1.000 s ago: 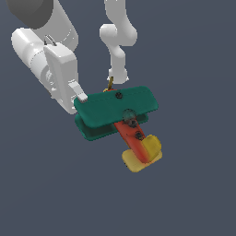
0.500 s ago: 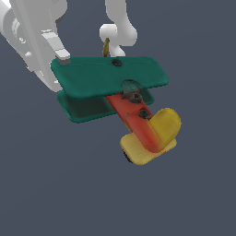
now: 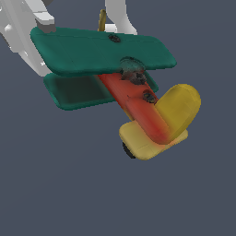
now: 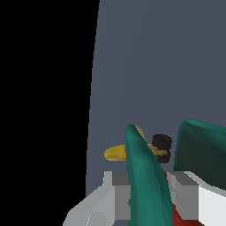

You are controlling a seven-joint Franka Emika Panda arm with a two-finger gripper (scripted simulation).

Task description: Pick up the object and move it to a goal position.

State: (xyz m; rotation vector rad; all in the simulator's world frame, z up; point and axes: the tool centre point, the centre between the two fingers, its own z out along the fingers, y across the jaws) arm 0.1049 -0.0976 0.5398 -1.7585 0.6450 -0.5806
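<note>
My end effector (image 4: pixel 148 194) pinches one teal wing of the toy biplane (image 3: pixel 133 99); such an off-centre hold could let it twist loose.

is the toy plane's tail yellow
Yes, the toy plane ends in yellow tail fins behind its red-orange body.

arm (image 3: pixel 120 16): we see smooth white rounded links
gripper (image 4: pixel 148 194): we see pale grey blocky fingers (image 4: pixel 115 190) on a white body, unmarked
</note>
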